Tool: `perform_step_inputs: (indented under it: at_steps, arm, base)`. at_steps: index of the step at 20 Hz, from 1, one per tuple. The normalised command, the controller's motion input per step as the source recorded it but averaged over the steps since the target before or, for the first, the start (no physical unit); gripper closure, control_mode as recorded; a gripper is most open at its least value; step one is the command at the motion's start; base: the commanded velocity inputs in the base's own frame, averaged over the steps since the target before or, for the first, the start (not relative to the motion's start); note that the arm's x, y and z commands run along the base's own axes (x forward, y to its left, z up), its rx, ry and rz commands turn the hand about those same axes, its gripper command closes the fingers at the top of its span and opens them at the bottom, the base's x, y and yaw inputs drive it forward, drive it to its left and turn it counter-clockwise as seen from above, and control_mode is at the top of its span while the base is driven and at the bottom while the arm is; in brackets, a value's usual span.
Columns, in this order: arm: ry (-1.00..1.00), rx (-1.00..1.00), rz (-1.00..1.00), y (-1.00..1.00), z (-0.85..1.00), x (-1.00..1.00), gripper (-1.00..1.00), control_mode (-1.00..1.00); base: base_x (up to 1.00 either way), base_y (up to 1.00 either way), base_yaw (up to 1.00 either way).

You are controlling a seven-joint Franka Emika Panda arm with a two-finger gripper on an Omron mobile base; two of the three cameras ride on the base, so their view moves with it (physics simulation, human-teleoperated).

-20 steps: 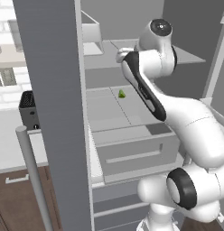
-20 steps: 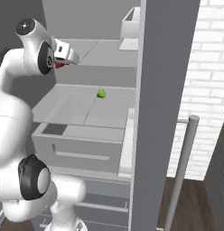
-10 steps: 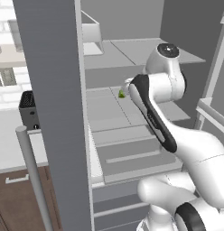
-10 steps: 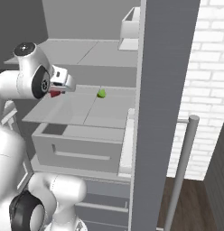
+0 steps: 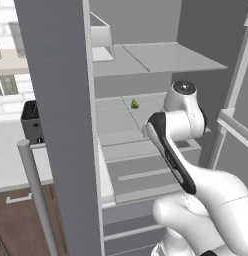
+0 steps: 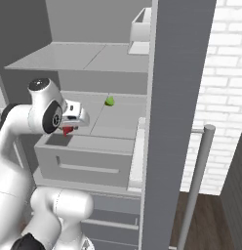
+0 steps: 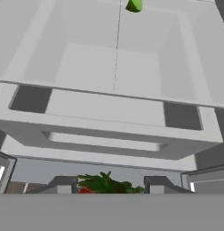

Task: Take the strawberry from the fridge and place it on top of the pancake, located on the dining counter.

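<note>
- The strawberry (image 7: 105, 185), red with a green leafy cap, sits between the two finger tips of the gripper (image 7: 107, 186); the jaws are clamped on it, part-way apart. In the right base view the fruit (image 6: 68, 129) shows as a red tip hanging just under the hand, out in front of the fridge's shelves.
- Orientation: in the hand view the green cap faces the camera and the red body lies beyond it, so its long axis appears to run roughly along the gripper's own line; more cannot be told.
- Surroundings: the fridge (image 5: 61, 100) stands open, with a pulled-out drawer (image 6: 86, 158) just below the hand and a small green wedge (image 5: 134, 104) left on the shelf behind.
- Step in hand, as judged: carrying the fruit away from the fridge.
- Next move: clear the door and drawer, then travel to the dining counter and lower the fruit onto the pancake.
</note>
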Motion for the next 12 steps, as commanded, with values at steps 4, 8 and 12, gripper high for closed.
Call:
perform_step_inputs:
  at_steps: [4, 8, 12]
  arm:
    - [0.09, -0.16, 0.01, -0.04, -0.83, -0.21, 1.00, -1.00]
    - [0.13, -0.03, 0.00, -0.24, -0.62, -0.16, 1.00, -1.00]
    - [0.07, 0.01, 0.00, -0.29, -0.42, -0.06, 1.00, -1.00]
  base:
    - [0.00, 0.00, 0.00]
    - [0.00, 0.00, 0.00]
    - [0.00, 0.00, 0.00]
